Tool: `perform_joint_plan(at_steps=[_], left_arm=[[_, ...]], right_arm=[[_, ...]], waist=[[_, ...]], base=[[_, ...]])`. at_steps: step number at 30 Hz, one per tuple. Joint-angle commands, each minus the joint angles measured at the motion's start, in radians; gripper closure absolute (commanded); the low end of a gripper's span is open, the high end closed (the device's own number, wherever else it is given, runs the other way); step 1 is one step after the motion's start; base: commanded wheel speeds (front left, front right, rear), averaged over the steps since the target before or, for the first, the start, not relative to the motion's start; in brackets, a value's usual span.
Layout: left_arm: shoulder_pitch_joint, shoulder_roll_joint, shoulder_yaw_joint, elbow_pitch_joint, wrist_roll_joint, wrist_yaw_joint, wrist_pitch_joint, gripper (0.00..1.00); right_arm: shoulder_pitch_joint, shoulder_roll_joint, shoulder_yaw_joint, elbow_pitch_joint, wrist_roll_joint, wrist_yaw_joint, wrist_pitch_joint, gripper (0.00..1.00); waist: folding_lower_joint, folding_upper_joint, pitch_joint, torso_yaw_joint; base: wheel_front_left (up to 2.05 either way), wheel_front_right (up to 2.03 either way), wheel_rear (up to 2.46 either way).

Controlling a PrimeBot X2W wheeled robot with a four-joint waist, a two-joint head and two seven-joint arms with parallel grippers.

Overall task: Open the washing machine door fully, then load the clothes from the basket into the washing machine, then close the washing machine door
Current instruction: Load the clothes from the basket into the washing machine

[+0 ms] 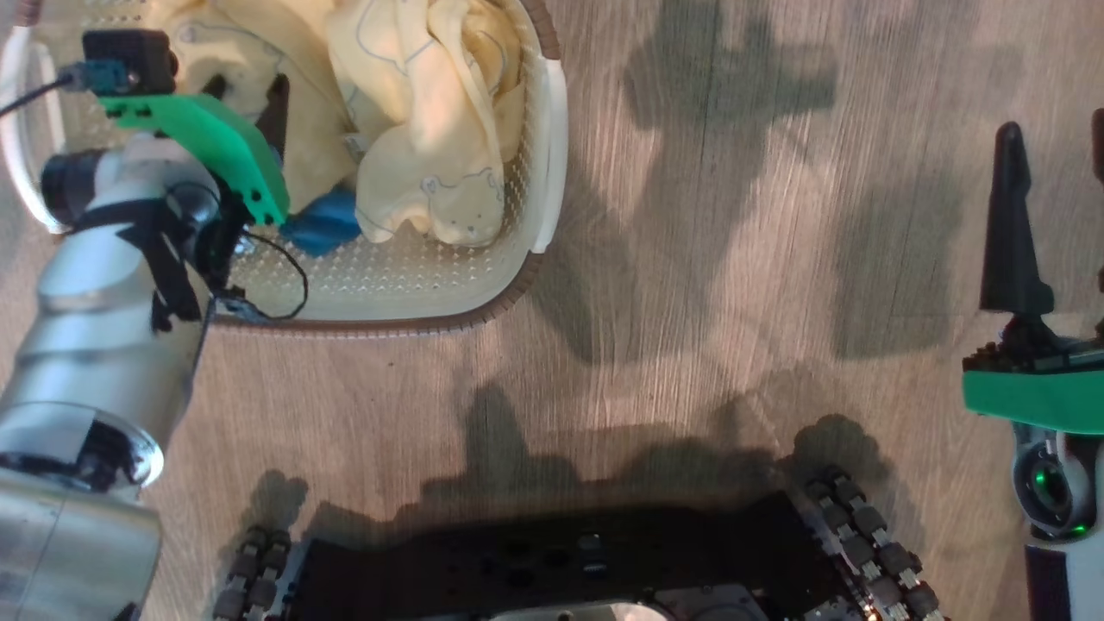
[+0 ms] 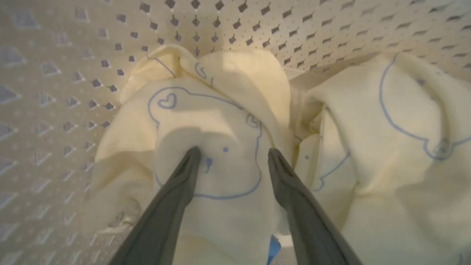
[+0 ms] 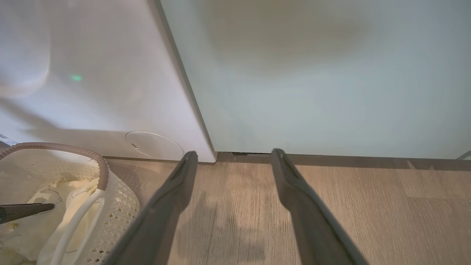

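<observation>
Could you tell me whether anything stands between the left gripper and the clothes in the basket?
Nothing visible does: the left gripper, its jaws open, is inside the basket with both tips at the nearest of the clothes.

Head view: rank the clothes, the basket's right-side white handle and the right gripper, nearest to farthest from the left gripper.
1. clothes, right beneath the left gripper
2. white handle, on the basket's right side
3. right gripper, at the far right edge
</observation>
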Motion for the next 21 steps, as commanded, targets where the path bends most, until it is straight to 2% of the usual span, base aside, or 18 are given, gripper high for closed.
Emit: perform_joint_plan(at_steps=[1, 4, 5, 7, 8, 9, 21], left_arm=[[0.010, 0.059, 0.003, 0.003, -0.008, 0.000, 0.000, 0.00], [-0.006, 0.063, -0.018, 0.011, -0.025, 0.000, -0.001, 0.00], [-0.009, 0.060, -0.027, 0.015, -0.030, 0.000, 0.002, 0.04], [-0.015, 0.058, -0.038, 0.021, -0.042, 0.000, 0.001, 0.56], [-0.017, 0.058, -0.045, 0.025, -0.047, 0.000, 0.001, 0.66], [-0.019, 0.057, -0.050, 0.027, -0.053, 0.000, 0.002, 1.00], [-0.020, 0.044, -0.114, 0.034, -0.123, 0.000, -0.034, 1.00]], right_arm=[[0.021, -0.010, 0.013, -0.032, 0.004, -0.003, -0.006, 0.00], [0.021, -0.010, 0.012, -0.031, 0.004, -0.003, -0.006, 0.00], [0.021, -0.010, 0.011, -0.029, 0.005, -0.003, -0.006, 0.00], [0.019, -0.010, 0.010, -0.027, 0.007, -0.003, -0.006, 0.00], [0.018, -0.010, 0.010, -0.027, 0.007, -0.003, -0.006, 0.00], [0.017, -0.010, 0.010, -0.026, 0.008, -0.003, -0.006, 0.00], [0.004, -0.010, -0.001, -0.010, 0.022, -0.003, -0.006, 0.00]], waist=[[-0.0001, 0.0000, 0.013, -0.005], [-0.0001, 0.0000, 0.021, -0.005], [-0.0001, 0.0000, 0.022, -0.004], [-0.0001, 0.0000, 0.024, -0.003], [-0.0001, 0.0000, 0.025, -0.003], [-0.0001, 0.0000, 0.025, -0.002], [-0.0001, 0.0000, 0.006, 0.019]], base=[[0.00, 0.00, 0.00], [0.00, 0.00, 0.00], [0.00, 0.00, 0.00], [0.00, 0.00, 0.00], [0.00, 0.00, 0.00], [0.00, 0.00, 0.00], [0.00, 0.00, 0.00]])
